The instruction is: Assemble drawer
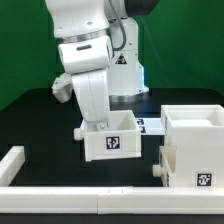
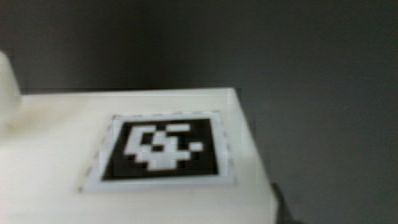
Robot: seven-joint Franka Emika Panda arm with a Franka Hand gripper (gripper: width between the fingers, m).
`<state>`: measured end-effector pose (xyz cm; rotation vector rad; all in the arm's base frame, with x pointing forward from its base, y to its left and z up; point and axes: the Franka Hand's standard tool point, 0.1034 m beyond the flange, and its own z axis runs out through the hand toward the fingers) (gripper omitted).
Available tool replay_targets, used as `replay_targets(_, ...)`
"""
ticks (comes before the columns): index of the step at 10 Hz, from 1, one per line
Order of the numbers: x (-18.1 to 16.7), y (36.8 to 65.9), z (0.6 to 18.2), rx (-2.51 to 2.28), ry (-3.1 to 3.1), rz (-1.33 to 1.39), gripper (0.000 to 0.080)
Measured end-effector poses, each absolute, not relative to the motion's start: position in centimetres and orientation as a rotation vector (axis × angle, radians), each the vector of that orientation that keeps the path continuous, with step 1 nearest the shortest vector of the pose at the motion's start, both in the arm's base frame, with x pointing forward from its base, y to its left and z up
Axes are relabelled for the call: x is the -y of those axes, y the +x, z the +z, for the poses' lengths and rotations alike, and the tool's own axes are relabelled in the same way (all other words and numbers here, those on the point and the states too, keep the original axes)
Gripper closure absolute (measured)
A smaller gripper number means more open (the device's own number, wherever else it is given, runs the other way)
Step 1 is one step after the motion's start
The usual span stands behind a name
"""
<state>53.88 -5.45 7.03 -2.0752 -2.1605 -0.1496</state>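
A small open-topped white tray (image 1: 113, 142) with a black-and-white tag on its front is held in my gripper above the dark table. My gripper (image 1: 88, 126) reaches down from above onto the tray's back wall and looks shut on it, one finger outside the wall. The tall boxy white housing (image 1: 195, 150), also tagged, stands close on the exterior view's right, with a narrow gap between it and the tray. The wrist view shows only a blurred white face of the tray (image 2: 54, 150) with its tag (image 2: 167, 150), very close. My fingers do not show there.
A long low white border rail (image 1: 100, 195) runs along the front and another (image 1: 15, 163) stands at the exterior view's left. The marker board (image 1: 150, 125) lies behind the tray. The robot's base stands at the back.
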Motion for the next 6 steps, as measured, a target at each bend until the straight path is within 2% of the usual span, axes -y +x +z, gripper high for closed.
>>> replay_targets(2, 4.7, 55.2, 6.7, 2.165, -2.071, -0.18, 0.076)
replay_targets(6, 2.9, 55.4, 5.9, 2.138, -2.077, -0.172, 0.076)
